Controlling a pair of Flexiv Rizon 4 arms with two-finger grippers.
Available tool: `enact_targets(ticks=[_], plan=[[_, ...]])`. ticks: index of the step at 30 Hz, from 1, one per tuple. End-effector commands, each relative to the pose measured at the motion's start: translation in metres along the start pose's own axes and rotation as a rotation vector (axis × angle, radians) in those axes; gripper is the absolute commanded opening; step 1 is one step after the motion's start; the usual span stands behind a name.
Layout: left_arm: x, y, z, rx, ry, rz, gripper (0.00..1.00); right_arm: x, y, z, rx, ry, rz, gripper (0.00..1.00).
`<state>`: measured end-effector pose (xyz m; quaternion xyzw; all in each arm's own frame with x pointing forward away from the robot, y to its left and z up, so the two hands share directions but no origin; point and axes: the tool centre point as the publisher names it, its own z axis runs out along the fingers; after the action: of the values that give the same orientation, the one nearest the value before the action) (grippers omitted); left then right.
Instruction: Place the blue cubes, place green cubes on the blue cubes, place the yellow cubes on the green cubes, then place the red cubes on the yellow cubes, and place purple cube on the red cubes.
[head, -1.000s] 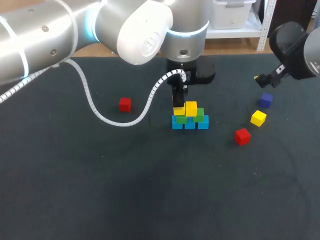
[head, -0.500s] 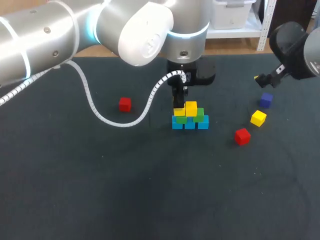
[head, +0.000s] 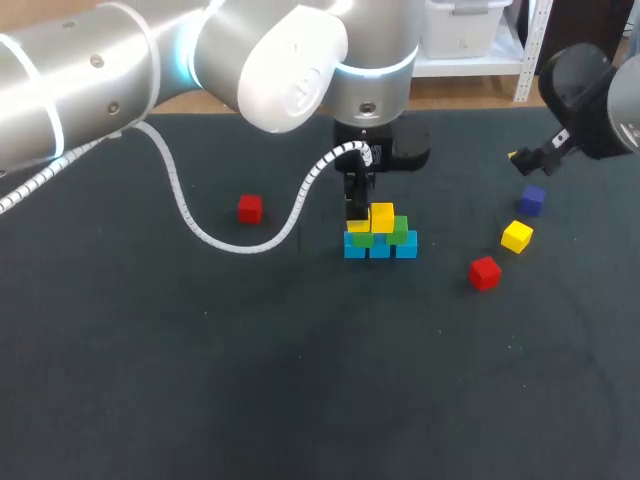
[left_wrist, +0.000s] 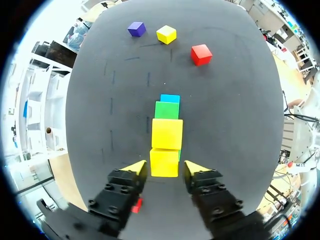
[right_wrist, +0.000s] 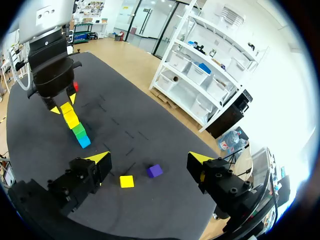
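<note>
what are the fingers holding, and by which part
Nothing, it seems: the left fingers flank the nearest yellow cube with slim gaps; the right fingers are empty.

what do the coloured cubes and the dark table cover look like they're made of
Red cube right of the stack, the others alike: likely painted wood or hard plastic; solid flat colour, crisp edges, little shine, so the look leaves it open.
Table cover: seems a dark matte mat, maybe felt or rubber; no glare, and faint marks show on it.
</note>
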<state>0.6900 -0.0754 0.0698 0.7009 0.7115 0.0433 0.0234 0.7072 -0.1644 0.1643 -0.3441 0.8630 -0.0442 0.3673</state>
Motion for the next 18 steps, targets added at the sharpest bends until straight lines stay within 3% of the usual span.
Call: enact_targets(ticks=[1,7,10,11,18], plan=[[-0.001,0.002,0.0,0.005,0.002,0.0,0.73,0.002,0.001,0.0,0.008,-0.01,0.002,1.0],[-0.001,0.002,0.0,0.004,0.0,0.0,0.8,0.002,0.001,0.0,0.008,-0.01,0.002,1.0],[0.0,0.002,-0.003,0.004,-0.003,0.0,0.98,0.002,0.001,0.0,0.008,-0.01,0.002,1.0],[0.002,0.002,-0.004,0.016,-0.007,-0.009,1.0,0.002,0.001,0.0,0.008,-0.01,0.002,1.0],[0.018,0.005,-0.021,-0.011,-0.038,-0.065,1.0,0.002,0.001,0.0,0.008,-0.01,0.002,1.0]])
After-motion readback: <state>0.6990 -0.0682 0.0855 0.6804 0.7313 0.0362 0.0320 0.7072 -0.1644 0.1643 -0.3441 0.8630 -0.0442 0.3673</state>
